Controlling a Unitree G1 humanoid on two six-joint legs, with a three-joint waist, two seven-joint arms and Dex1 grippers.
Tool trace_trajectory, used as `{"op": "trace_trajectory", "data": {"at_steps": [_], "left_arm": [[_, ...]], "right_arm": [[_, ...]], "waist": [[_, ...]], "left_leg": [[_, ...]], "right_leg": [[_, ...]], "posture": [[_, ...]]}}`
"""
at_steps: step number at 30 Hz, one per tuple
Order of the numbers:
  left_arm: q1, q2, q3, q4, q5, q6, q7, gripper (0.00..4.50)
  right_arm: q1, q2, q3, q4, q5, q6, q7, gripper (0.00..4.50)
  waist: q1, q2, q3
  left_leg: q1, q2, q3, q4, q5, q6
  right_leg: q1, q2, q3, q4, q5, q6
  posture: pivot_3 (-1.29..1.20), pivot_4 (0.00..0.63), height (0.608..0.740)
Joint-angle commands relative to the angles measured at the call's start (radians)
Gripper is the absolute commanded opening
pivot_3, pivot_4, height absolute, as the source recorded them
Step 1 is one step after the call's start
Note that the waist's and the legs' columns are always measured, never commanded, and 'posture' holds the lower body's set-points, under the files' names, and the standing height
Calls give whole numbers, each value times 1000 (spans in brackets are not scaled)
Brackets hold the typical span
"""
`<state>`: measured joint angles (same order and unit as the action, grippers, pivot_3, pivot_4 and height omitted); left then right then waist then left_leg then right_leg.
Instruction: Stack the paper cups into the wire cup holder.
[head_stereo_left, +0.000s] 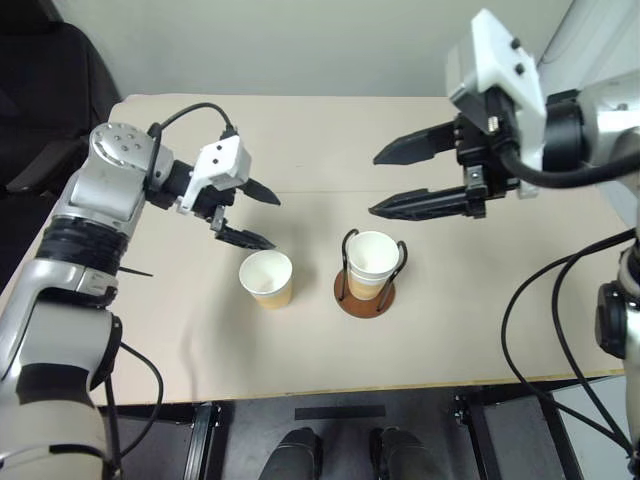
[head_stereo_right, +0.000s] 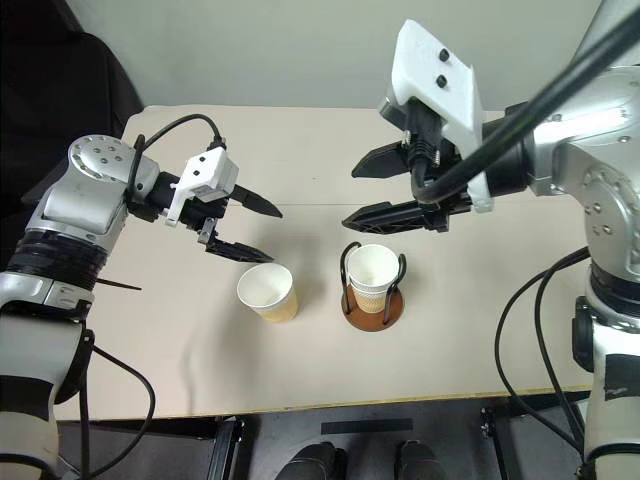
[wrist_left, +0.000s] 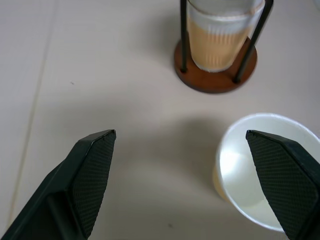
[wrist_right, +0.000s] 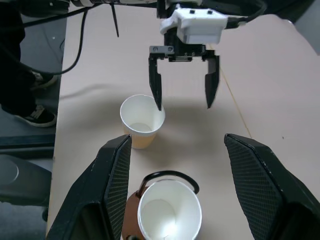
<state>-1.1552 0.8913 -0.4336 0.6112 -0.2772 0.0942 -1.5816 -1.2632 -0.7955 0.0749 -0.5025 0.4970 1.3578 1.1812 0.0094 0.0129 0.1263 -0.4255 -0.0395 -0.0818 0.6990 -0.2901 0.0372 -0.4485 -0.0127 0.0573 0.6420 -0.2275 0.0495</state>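
One tan paper cup (head_stereo_left: 266, 278) stands upright and loose on the beige table, left of the wire cup holder (head_stereo_left: 364, 298). Another paper cup (head_stereo_left: 371, 262) sits upright inside the holder's black loops; whether more are nested under it I cannot tell. My left gripper (head_stereo_left: 275, 222) hovers open just behind and left of the loose cup (wrist_left: 260, 170), with one finger (wrist_left: 280, 170) over its rim and nothing held. My right gripper (head_stereo_left: 374, 184) hangs open and empty above and behind the holder, pointing left. In the right wrist view the holder's cup (wrist_right: 170, 210) lies below the open fingers (wrist_right: 117, 170).
The table's front edge (head_stereo_left: 350, 392) runs some way in front of the cups. A dark chair (head_stereo_left: 40, 90) stands off the far left corner. Black cables (head_stereo_left: 540, 330) hang along my right arm. A person's shoe (wrist_right: 35, 116) rests on the floor beside the table.
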Motion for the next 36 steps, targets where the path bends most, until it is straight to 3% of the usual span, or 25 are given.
{"op": "trace_trajectory", "data": {"at_steps": [1,14,25,36], "left_arm": [[-21,16,-11,-2,-30,-23,-33,4500],[-36,33,-99,22,-68,-43,-33,4500],[-61,28,-207,42,-103,-77,-33,4500],[-92,23,-285,41,-159,-52,-33,4500]], "right_arm": [[7,-22,-51,-54,58,32,-52,2948],[70,-48,-148,-145,226,160,-212,2948],[47,-45,-105,-111,290,160,-294,2948],[284,-251,-74,-165,256,-181,-159,2948]], "waist": [[0,0,0],[1,0,0],[3,0,0],[11,0,0]], "left_leg": [[0,0,0,0,0,0],[0,0,0,0,0,0],[-1,0,0,1,0,0],[-3,0,0,2,0,0]], "right_leg": [[0,0,0,0,0,0],[-1,0,0,1,0,1],[-1,0,0,2,0,1],[-2,-1,-1,3,0,1]], "posture": [[0,150,740],[0,150,740],[0,150,740],[0,150,740]]}}
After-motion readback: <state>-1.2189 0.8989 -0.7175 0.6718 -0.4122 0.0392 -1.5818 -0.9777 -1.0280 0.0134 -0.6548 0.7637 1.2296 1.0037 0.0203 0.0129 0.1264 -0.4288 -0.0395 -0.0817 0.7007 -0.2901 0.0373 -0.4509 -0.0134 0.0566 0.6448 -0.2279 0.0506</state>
